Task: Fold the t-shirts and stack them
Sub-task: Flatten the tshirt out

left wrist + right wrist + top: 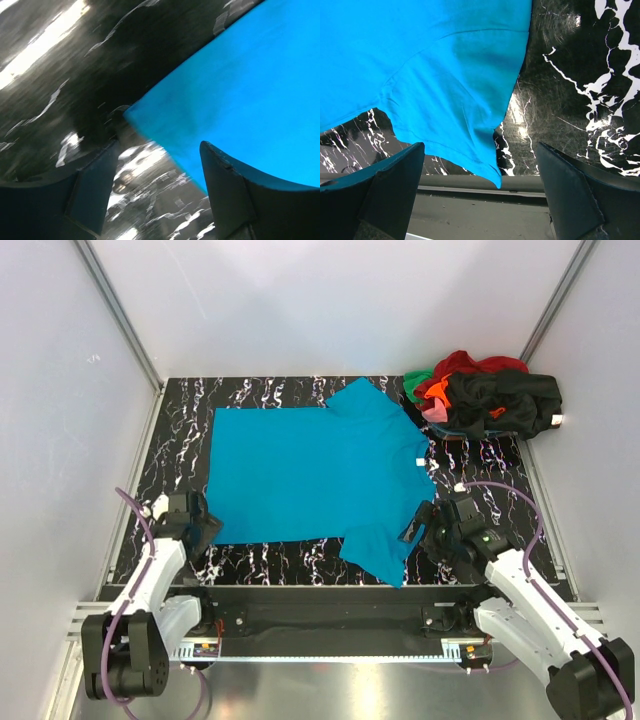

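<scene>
Nearest you, your left gripper (200, 525) sits low at the near left hem corner of the bright teal-blue cloth short-sleeved t-shirt (310, 475). Its two dark fingers (100, 185) stand apart, with that corner reaching into the gap between them and nothing clamped. Whether either finger touches the cloth, you cannot tell from the blurred left wrist view. Your right gripper (418, 522) is just right of the shirt's near sleeve, its jaws spread wide and holding nothing. In the right wrist view the sleeve's pointed lower edge hangs into the space ahead of the fingers (390, 185). The shirt itself lies spread flat on the black, white-veined marble-patterned tabletop (180, 430), hem to the left, neck to the right, with a small white neck tag (421, 461) at its right edge. Beyond the shirt's far right shoulder lies a crumpled heap of other t-shirts (485, 395), black, red, orange, green and pink, just beside the far sleeve.
</scene>
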### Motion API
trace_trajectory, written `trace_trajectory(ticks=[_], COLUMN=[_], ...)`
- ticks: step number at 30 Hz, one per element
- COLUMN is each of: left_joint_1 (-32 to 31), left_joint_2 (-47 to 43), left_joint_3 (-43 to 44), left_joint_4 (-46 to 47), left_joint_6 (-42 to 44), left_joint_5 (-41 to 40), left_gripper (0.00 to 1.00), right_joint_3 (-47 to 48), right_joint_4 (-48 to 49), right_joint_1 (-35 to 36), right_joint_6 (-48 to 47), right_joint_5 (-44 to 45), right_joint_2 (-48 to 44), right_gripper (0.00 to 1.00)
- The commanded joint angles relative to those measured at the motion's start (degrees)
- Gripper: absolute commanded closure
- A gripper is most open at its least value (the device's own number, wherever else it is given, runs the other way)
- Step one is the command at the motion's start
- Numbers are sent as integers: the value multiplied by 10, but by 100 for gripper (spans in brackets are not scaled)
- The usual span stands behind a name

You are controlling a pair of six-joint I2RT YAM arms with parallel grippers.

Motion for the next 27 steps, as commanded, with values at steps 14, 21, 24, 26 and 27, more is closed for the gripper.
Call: trace_trajectory(ticks=[14,21,24,26,27], left_joint_1=[0,-1,-1,0,-1], left_joint_2=[65,71,64,60,59], left_joint_3=[6,11,9,8,7], left_joint_4=[79,87,88,88,88], left_joint_6=[-5,6,9,11,11], left_joint_5=[-18,-9,-9,-7,-7], left_gripper=[71,100,100,100,100], right_joint_3=[-25,-52,-53,-50,-45], right_joint_4=[-15,-13,-3,0,2], right_joint_1=[4,14,23,25,29], right_joint_6=[62,76,78,69,67], right_joint_5=[-8,-34,-36,-42,-43], right_joint_2=[-36,-40,-36,-14,-6], right_gripper=[0,10,14,17,21])
